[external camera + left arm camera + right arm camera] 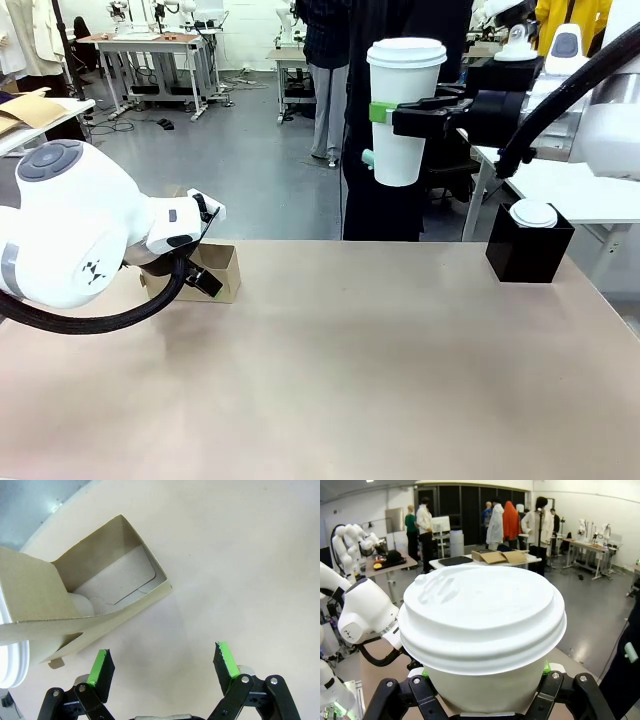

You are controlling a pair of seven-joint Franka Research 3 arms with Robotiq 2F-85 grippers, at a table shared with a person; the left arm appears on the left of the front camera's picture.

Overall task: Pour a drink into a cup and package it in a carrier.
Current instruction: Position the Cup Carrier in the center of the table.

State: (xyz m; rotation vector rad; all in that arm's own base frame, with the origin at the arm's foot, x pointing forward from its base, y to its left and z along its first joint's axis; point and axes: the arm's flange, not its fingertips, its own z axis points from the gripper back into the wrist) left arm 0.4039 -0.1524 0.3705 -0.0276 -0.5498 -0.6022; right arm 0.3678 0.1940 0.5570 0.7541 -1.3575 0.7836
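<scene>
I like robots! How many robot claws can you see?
2. The left gripper hangs open over the table beside the carrier. The right gripper is shut on the cup, high above the table's far edge.

Lidded white cup (400, 160) upright aloft, cardboard carrier (226, 273) left

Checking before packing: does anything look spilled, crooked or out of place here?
No spill shows: the tall white lidded paper cup hangs upright in the right gripper. The small brown cardboard carrier stands square on the table: the cardboard panel across its opening is its upright middle handle, in front of the open left gripper.
</scene>
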